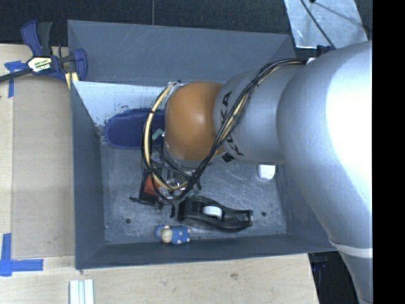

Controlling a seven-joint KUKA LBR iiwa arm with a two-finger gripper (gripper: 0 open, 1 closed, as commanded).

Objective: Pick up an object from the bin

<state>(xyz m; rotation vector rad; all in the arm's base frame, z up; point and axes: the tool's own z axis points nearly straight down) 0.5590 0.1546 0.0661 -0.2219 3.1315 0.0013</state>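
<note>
Small red-and-black thing [149, 185] lies on the bin [190, 56] floor, touching or just left of the gripper [166, 189] tip. Can't say if it's actually inside the grip. The gripper is down near floor level under the orange cover [190, 122]. Spread or clamped is unclear, as cables [190, 176] hide it.

Black curved tool [218, 215] with a white insert sits just below-right of the tip, near and maybe brushing it. Small blue figure [173, 234] with a pale head lies below the tip by the front wall. Blue oval pad [125, 129] is up-left, well apart. White block [266, 171] is well off to the right.

Step in hand is likely seating on the red thing. To do it well, centre on the red body, not the thin black bit poking out left. Stay off the black tool so it isn't dragged along. Close only once fully down, then lift straight up, clear of the walls.
</note>
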